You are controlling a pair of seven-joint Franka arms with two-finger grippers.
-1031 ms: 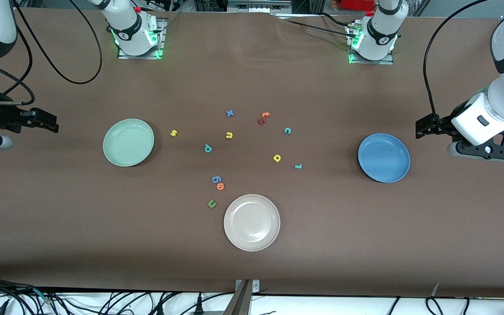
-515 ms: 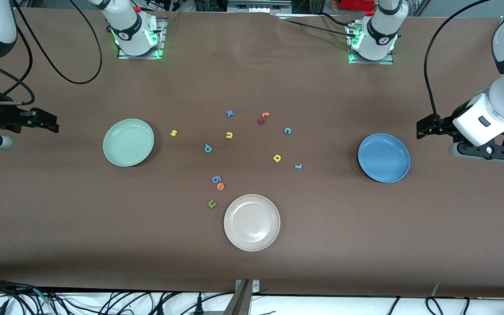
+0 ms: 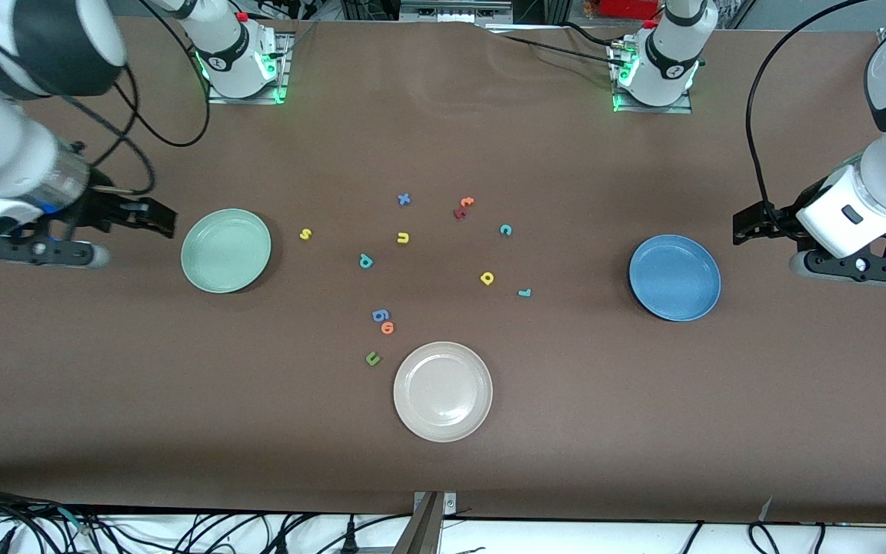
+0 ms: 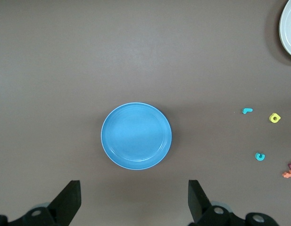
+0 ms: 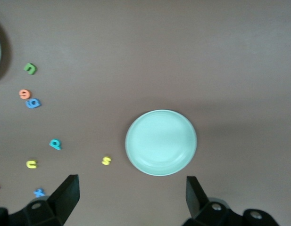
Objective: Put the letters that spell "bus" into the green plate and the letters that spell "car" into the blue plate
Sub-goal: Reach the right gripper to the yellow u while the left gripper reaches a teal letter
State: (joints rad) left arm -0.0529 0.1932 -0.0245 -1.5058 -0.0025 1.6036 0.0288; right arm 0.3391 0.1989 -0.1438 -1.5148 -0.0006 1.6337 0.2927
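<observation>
The green plate (image 3: 225,251) lies empty toward the right arm's end, the blue plate (image 3: 674,277) empty toward the left arm's end. Between them lie the yellow s (image 3: 305,234), yellow u (image 3: 402,238) and teal b (image 3: 365,261), then the teal c (image 3: 505,229), yellow a (image 3: 487,278) and teal r (image 3: 524,292). My right gripper (image 3: 157,219) hangs open and empty beside the green plate (image 5: 161,142), on the side away from the letters. My left gripper (image 3: 743,223) hangs open and empty beside the blue plate (image 4: 136,136), also on its outer side.
A beige-white plate (image 3: 443,392) sits nearer the front camera, mid-table. Other loose letters: a blue x (image 3: 404,199), an orange t (image 3: 466,202) with a dark red letter (image 3: 459,213), a blue one (image 3: 380,315), an orange o (image 3: 388,328), a green u (image 3: 372,358).
The right arm has swung in from the table's end, bringing its gripper close to the green plate. The left arm has barely shifted. No letter has moved.
</observation>
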